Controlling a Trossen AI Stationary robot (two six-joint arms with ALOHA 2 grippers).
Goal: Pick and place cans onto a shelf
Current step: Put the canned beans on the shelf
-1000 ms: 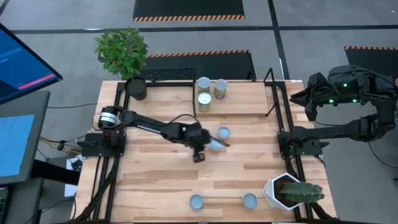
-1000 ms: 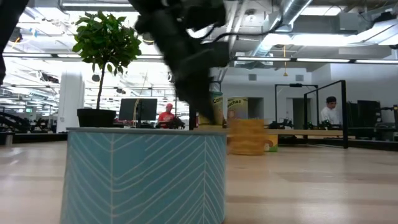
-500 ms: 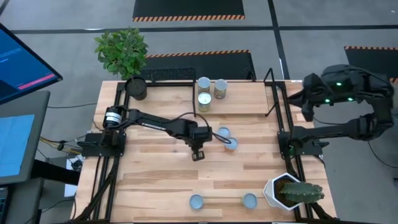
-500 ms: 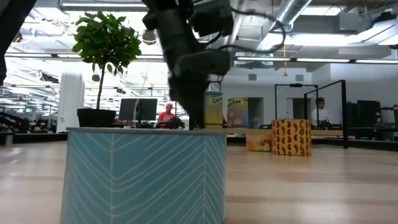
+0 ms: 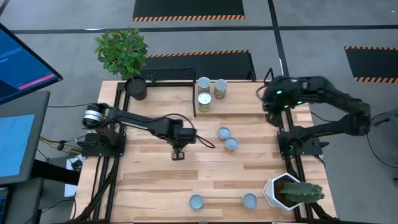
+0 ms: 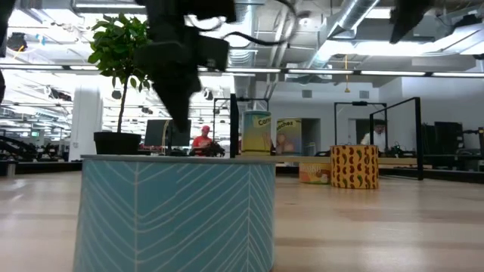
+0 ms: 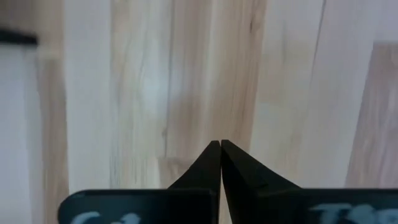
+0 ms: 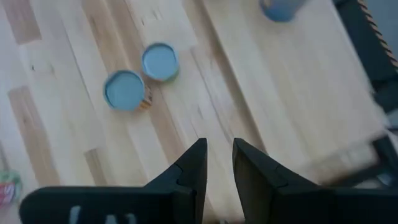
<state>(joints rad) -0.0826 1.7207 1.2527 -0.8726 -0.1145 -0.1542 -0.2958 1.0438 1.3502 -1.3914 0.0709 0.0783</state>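
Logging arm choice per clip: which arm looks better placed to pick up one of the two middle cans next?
Probably the right: its pincer is slightly open, facing both middle cans. The left pincer is shut over bare table.

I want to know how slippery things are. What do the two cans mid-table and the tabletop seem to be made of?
The two small cylindrical cans look like metal, with smooth pale-blue round tops and printed side labels. The light wooden tabletop looks like jointed planks, going by its visible grain and seams, probably sealed to a low sheen.

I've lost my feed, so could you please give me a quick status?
Left end effector shut, empty, mid-table. Right end effector slightly open, empty. Two cans mid-table, three on shelf. Path clear.
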